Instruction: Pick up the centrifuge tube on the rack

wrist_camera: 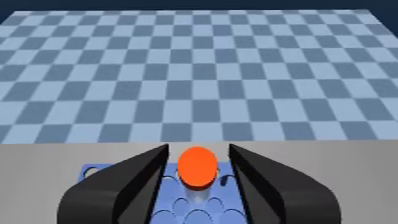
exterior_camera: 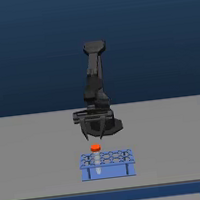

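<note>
Grey worktop (exterior_camera: 39, 155) is carrying the blue rack (exterior_camera: 107, 164), with a dark blue backdrop behind and a checkered blue floor (wrist_camera: 195, 75) lying beyond its edge in the wrist view. Standing upright in a hole near the rack's corner on the exterior view's left, the centrifuge tube (exterior_camera: 95, 150) is showing its orange-red cap above the grid. The black gripper (exterior_camera: 94, 137) is hovering just above it with fingers (wrist_camera: 133, 175) spread, the cap sitting between them without touching either.
</note>
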### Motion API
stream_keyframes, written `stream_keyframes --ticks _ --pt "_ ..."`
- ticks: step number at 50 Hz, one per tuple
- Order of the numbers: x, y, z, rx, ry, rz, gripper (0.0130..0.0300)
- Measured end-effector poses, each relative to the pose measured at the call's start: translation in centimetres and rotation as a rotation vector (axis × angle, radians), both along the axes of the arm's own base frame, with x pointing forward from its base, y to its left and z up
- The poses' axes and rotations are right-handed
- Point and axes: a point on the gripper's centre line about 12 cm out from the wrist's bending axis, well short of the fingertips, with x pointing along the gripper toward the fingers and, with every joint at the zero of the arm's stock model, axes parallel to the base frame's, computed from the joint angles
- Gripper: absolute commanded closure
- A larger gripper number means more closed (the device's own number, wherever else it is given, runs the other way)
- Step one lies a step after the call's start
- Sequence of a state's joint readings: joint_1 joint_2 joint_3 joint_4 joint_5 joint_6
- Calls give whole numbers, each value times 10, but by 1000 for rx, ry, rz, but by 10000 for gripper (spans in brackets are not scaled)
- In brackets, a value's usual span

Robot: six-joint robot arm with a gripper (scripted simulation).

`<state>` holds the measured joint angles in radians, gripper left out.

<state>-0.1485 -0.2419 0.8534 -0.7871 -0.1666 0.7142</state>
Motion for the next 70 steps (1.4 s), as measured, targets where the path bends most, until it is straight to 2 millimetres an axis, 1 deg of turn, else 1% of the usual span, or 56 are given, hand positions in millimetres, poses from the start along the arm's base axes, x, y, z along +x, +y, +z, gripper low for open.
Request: stream_keyframes --ticks 16,32,49,70 --pt "10 0 0 -3 22 14 130" --pt "16 0 -1 -3 34 18 130" --pt "18 0 -3 1 38 16 130" --pt "15 0 -6 10 35 7 130"
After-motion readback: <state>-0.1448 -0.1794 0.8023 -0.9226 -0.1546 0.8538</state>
